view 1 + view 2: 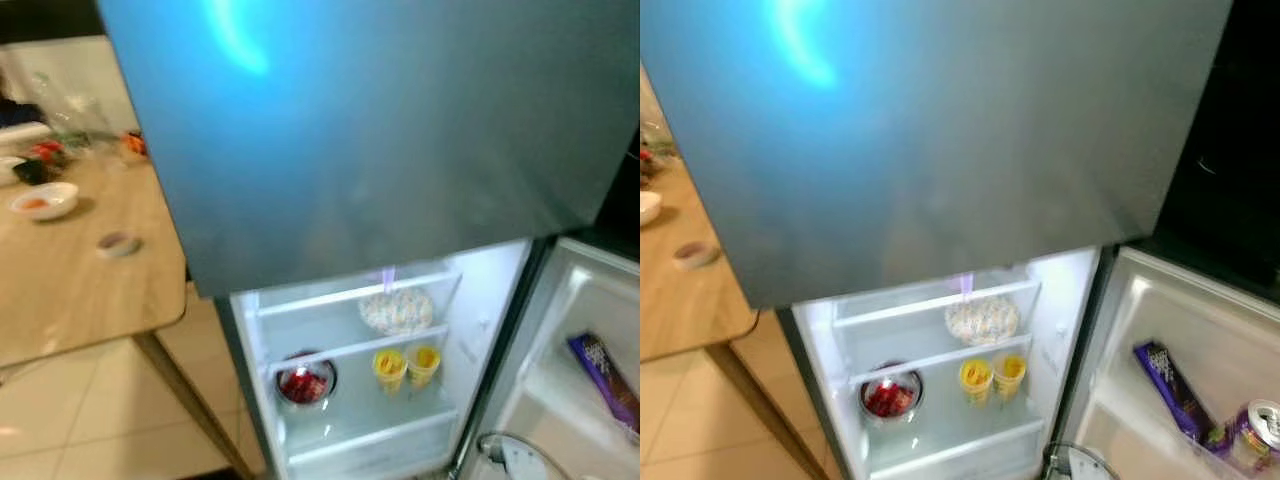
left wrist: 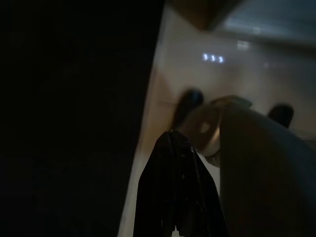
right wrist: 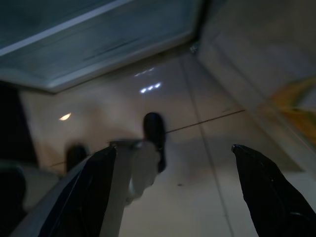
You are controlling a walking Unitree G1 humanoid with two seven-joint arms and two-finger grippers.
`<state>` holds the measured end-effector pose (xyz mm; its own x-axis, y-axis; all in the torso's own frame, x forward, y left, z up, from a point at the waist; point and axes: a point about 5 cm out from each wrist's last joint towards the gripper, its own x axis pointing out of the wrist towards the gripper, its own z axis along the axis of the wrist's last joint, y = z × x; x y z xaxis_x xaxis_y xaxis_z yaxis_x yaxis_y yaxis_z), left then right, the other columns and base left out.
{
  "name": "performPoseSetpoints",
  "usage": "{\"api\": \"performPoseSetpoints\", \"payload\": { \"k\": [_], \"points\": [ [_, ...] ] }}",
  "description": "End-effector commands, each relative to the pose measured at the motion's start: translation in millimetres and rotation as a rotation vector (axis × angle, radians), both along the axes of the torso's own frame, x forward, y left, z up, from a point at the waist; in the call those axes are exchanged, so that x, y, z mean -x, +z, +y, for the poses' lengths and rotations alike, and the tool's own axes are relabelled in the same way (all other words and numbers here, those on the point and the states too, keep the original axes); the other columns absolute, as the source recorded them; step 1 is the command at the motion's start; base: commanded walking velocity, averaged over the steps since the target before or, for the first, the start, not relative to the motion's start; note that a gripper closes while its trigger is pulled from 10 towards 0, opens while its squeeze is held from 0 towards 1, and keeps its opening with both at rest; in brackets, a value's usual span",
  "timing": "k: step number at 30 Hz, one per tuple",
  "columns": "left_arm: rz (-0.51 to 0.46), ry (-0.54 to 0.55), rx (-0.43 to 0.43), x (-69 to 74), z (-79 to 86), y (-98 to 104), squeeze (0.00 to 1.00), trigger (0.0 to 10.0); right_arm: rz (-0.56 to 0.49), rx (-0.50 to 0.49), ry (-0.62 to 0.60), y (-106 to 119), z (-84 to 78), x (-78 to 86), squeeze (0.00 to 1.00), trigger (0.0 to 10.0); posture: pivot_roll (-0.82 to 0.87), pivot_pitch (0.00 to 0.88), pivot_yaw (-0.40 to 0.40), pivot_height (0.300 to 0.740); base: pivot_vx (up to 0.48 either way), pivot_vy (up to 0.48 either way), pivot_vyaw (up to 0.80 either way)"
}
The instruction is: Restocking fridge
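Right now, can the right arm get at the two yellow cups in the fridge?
Probably yes: the lower door is open and the yellow cups stand uncovered at their shelf's front. The right gripper, open, hangs low toward the floor and must first be raised.

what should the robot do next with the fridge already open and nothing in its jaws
Probably turn left toward the wooden table, where bowls and food sit, to fetch an item. The fridge stands open with room on its shelves, the right gripper is open and holds nothing, and both arms hang over the floor.
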<state>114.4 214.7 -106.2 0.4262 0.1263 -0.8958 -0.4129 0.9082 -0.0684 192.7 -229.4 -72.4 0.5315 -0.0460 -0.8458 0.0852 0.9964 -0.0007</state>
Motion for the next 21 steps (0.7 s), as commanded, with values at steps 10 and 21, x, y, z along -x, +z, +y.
{"api": "performPoseSetpoints", "payload": {
  "k": [10,21],
  "points": [
    [-0.012,-0.016,-0.012,-4.9,2.2,1.9,0.0,10.0,0.049,-0.002,-0.005,-7.0,0.6,13.4,0.0,10.0,-0.08,0.0,-0.022,0.74,-0.423,0.0,0.0],
    [-0.016,-0.038,-0.015,-8.4,1.4,2.8,0.0,10.0,0.049,0.007,0.004,-6.2,-1.2,12.7,0.0,10.0,-0.08,0.0,-0.018,0.74,-0.417,0.0,0.0]
  ]
}}
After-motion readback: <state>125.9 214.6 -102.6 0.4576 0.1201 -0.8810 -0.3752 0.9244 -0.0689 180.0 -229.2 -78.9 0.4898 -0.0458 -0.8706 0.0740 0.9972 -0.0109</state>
